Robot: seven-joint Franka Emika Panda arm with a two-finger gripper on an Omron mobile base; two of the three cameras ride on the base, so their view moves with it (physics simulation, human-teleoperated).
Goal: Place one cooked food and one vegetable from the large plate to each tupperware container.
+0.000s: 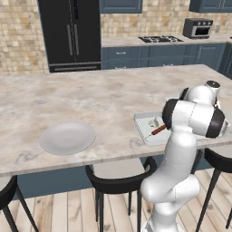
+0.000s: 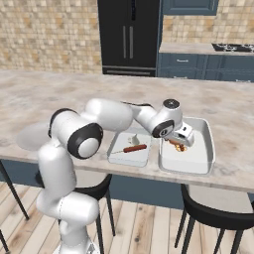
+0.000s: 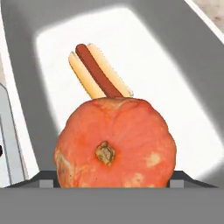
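Entry: your pumpkin [image 3: 116,142] sits right at the gripper [image 3: 116,183], orange-red, stem scar facing the hand camera. The jaws stand wide with the pumpkin between them; the finger tips are hidden behind it, so you cannot tell for certain whether they press on it or merely flank it.

Beyond the pumpkin in the hand view lies the hot dog [image 3: 98,72], reddish sausage in a tan bun, flat on the floor of the larger tupperware container [image 3: 175,87].

In the right base view your gripper [image 2: 179,143] hangs over the near-left part of that larger container [image 2: 206,149], with a spot of orange under it.

Just beside it to the left is the smaller container [image 2: 141,158]. It holds the sausage on a stick [image 2: 133,148] lying lengthwise and the pale lumpy vegetable piece [image 2: 133,138] behind it, close together.

The large plate [image 1: 68,137] rests bare on the marble counter [image 1: 90,97], well apart to the left of the containers. Dark stools [image 1: 120,183] stand below the counter edge.
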